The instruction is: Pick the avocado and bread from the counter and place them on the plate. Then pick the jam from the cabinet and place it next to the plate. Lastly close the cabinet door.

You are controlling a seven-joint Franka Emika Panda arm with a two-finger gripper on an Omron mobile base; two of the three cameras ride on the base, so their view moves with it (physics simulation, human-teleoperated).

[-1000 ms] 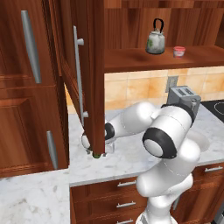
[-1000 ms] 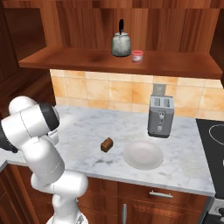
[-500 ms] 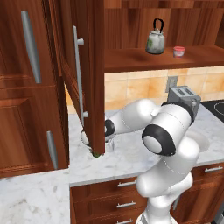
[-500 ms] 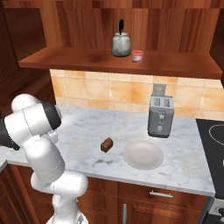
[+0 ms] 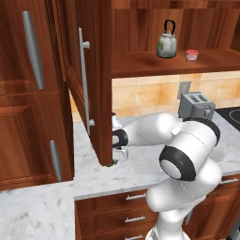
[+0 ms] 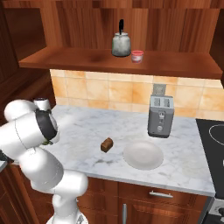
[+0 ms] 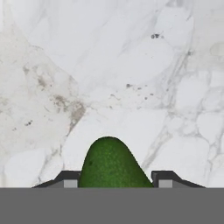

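Note:
In the hand view the dark-green avocado [image 7: 113, 162] sits on the marble counter [image 7: 131, 65] between my two fingertips [image 7: 70, 180], and my gripper [image 7: 116, 179] is shut on it. From the left base view the gripper [image 5: 117, 153] is low at the counter, just behind the edge of the open cabinet door [image 5: 96, 70], with a sliver of avocado [image 5: 112, 162] below it. The brown bread [image 6: 106, 144] lies left of the white plate [image 6: 143, 154]. The red jam [image 6: 137, 55] stands on the cabinet shelf.
A grey-green kettle [image 6: 121, 43] stands beside the jam on the shelf. A silver toaster [image 6: 160, 116] is behind the plate, and a black stovetop [image 6: 214, 135] lies at the far right. The door's silver bar handle [image 5: 84, 84] hangs close to my arm.
My fingers have closed from wide open onto the avocado. The arm has clearly moved, and the bread, plate and jam are where they were.

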